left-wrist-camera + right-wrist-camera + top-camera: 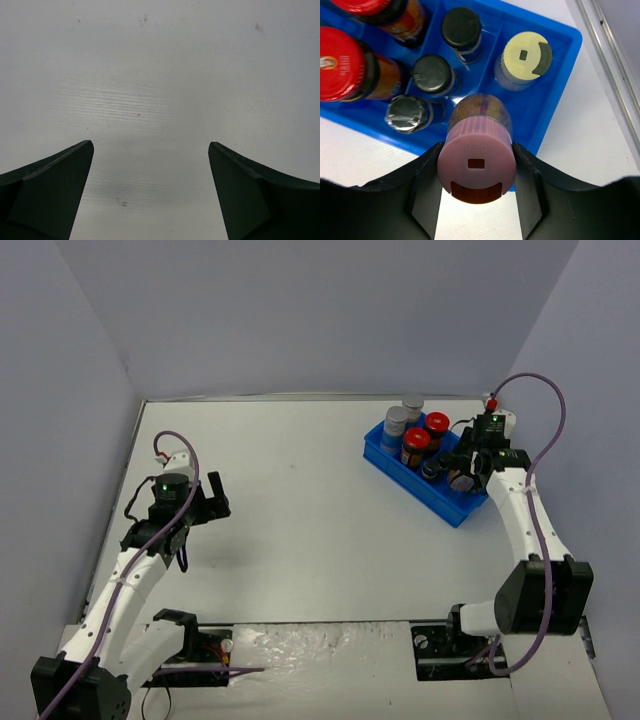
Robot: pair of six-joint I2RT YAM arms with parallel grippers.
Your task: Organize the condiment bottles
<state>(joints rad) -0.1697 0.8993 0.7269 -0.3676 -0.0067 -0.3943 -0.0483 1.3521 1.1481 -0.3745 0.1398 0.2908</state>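
My right gripper [476, 152] is shut on the pink-lidded jar [476, 165], gripping it by the lid over the near edge of the blue tray [562, 45]. I cannot tell whether the jar's base touches the tray. Inside the tray stand a cream-lidded jar [525, 56], three dark-capped jars [461, 26] [432, 73] [408, 113] and two red-lidded jars [340, 62] [375, 6]. In the top view two grey-capped jars [396, 421] [413, 402] stand at the tray's far end. My left gripper [151, 165] is open above bare table with nothing between its fingers.
The blue tray [447, 508] lies at an angle at the back right, close to the right wall. A metal strip [612, 70] runs along the table edge just beyond it. My left gripper [205, 502] hangs at the left side, far from the tray.
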